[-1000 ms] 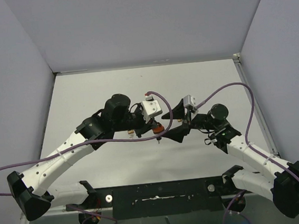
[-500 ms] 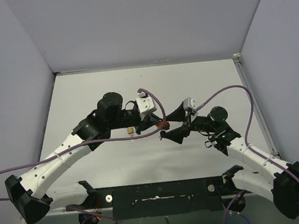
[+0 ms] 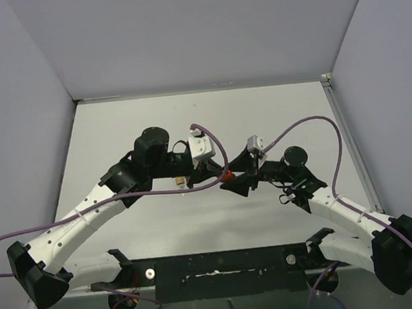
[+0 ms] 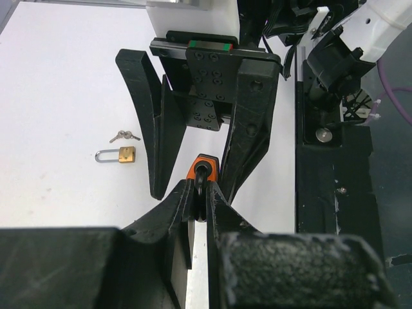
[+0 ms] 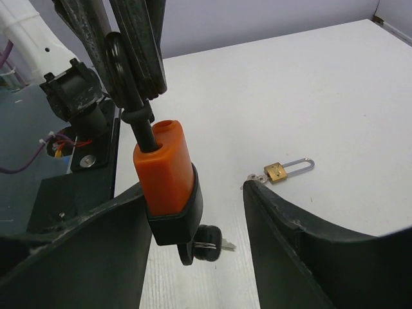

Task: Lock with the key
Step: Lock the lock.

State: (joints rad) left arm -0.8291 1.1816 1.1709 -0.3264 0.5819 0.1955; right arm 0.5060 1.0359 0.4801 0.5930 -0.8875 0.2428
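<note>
An orange padlock (image 5: 166, 174) with a black base hangs in the air, and black-headed keys (image 5: 206, 241) dangle from its underside. My left gripper (image 4: 203, 190) is shut on the padlock's black shackle and holds it from above; the padlock also shows in the left wrist view (image 4: 203, 166) and in the top view (image 3: 226, 173). My right gripper (image 5: 193, 193) is open. Its two fingers stand either side of the padlock body, the left finger (image 5: 96, 238) close against it and the right finger (image 5: 290, 232) well apart.
A small brass padlock (image 5: 277, 171) with a silver shackle lies on the white table, with small keys (image 4: 123, 136) beside it. It also shows in the top view (image 3: 181, 179) under the left arm. The black base rail (image 3: 224, 262) runs along the near edge.
My left wrist has swung and carried the orange padlock slightly right. My right gripper has partly closed, and its open fingers now flank the padlock.
</note>
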